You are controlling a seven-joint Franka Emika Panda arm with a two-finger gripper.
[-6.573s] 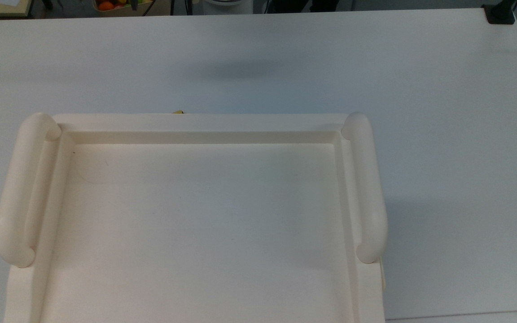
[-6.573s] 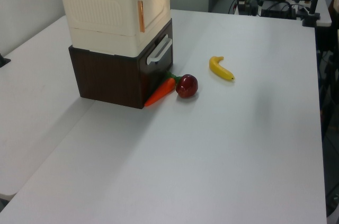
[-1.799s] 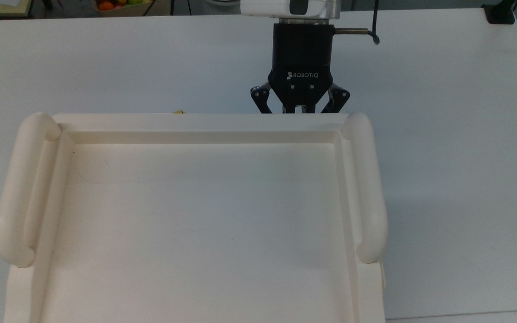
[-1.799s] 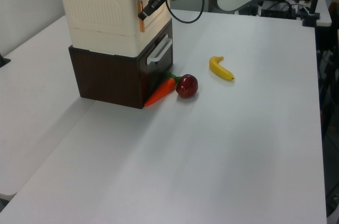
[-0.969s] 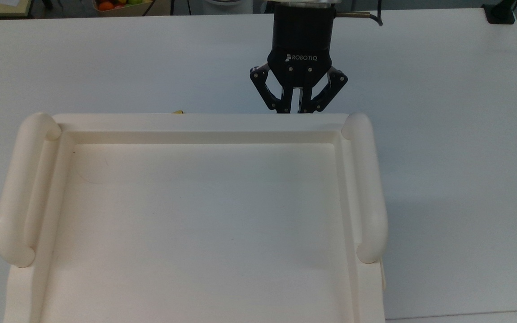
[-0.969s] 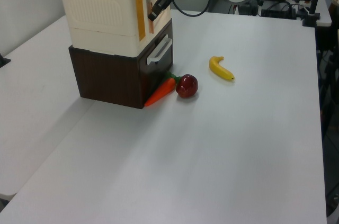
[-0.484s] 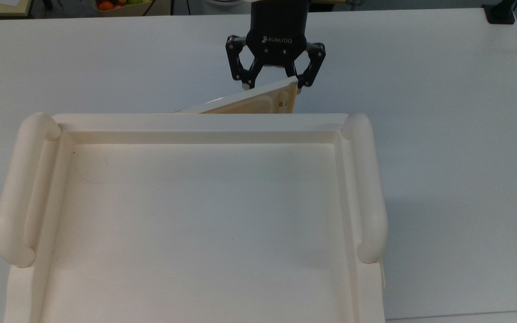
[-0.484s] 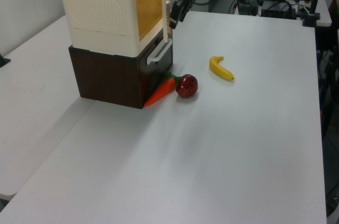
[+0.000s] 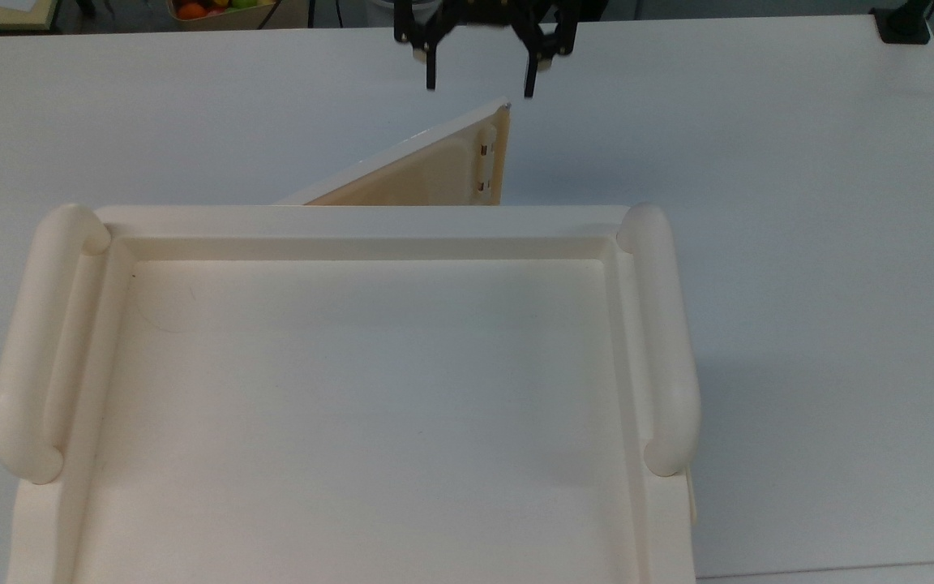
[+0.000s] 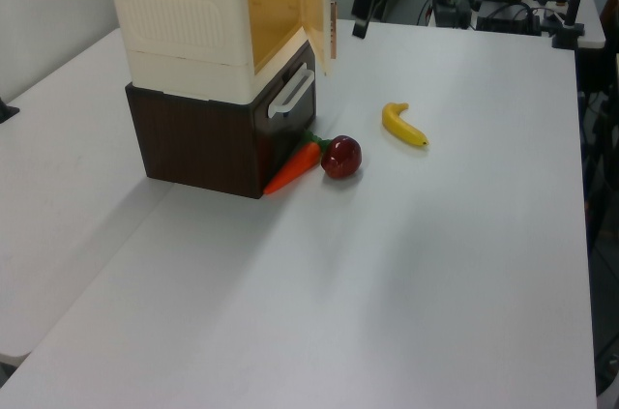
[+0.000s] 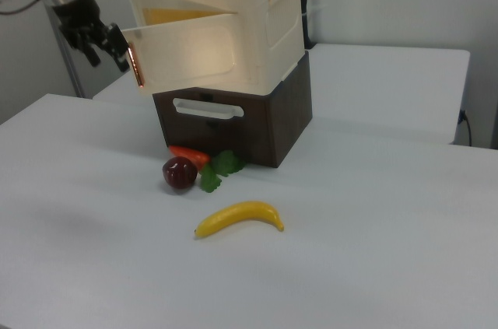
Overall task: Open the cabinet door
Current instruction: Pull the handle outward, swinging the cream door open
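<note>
The cabinet door (image 9: 426, 169) stands swung out from the cream cabinet (image 10: 198, 22), hinged on the top view's left, its recessed inner face showing. The amber interior shows behind the cabinet door (image 10: 316, 5) in the left view. A brownish handle strip runs along the free edge of the door (image 11: 194, 53) in the right view. My gripper (image 9: 480, 88) is open, its fingertips just beyond the door's free edge with nothing between them. From the side, the gripper (image 11: 109, 49) sits close to that handle edge and apart from it. In the left view the gripper (image 10: 362, 17) hangs past the door.
The cabinet sits on a dark brown drawer unit (image 10: 208, 143) with a white handle. A carrot (image 10: 293, 168), a red apple (image 10: 340, 157) and a banana (image 10: 404, 126) lie on the white table (image 10: 435, 264) in front of it. The tray-like cabinet top (image 9: 353, 389) has rounded side rails.
The door went from shut to partly open as my gripper pulled its edge outward. The gripper then opened, let go and drew back from the cabinet.
</note>
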